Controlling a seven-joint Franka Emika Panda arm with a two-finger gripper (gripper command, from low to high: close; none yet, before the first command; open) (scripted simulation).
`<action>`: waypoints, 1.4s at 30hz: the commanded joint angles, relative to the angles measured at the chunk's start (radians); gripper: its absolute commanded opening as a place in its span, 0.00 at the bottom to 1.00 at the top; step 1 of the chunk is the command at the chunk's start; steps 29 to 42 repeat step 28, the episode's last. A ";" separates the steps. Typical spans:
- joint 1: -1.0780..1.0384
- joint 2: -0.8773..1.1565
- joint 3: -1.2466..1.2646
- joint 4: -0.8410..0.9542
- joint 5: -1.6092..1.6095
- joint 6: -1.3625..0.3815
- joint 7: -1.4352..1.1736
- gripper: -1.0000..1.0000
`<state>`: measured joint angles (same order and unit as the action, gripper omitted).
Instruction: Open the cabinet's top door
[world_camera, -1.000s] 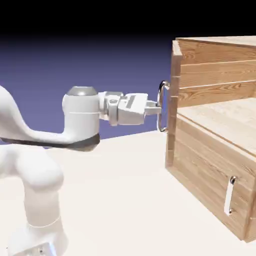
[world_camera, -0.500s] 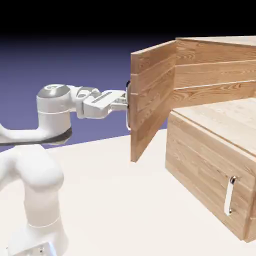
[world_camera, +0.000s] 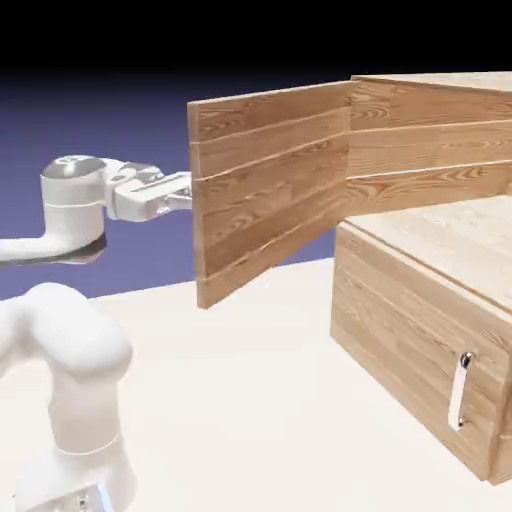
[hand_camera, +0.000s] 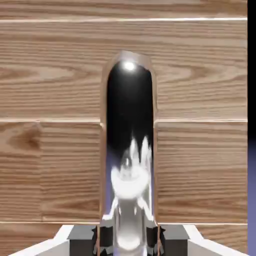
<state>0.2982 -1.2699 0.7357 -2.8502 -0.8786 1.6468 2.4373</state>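
The cabinet (world_camera: 430, 140) of light wood planks stands at the exterior view's right. Its top door (world_camera: 268, 190) is swung far out to the left, with its back face toward the camera. My gripper (world_camera: 187, 196) reaches the door's free edge from the left, and the door hides the handle there. In the hand view the curved silver handle (hand_camera: 129, 150) runs upright against the door's planks (hand_camera: 55, 100), large and close. My gripper (hand_camera: 129, 241) is shut on the handle, with a grey fingertip on each side of its lower end.
The shorter lower panel (world_camera: 405, 345) stays closed, its small silver handle (world_camera: 459, 392) near the right edge. The white arm (world_camera: 60, 330) rises at the lower left. The pale table (world_camera: 250, 400) lies between the arm and the cabinet.
The top door has swung out from partly open to wide open. My gripper has drawn back to the left, still shut on the handle.
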 joint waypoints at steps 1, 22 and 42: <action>-0.018 0.022 0.037 0.030 0.031 -0.032 0.005 0.00; -0.683 0.210 0.625 0.784 0.375 -0.590 0.002 0.00; -0.879 0.176 0.722 1.001 0.413 -0.720 -0.043 0.00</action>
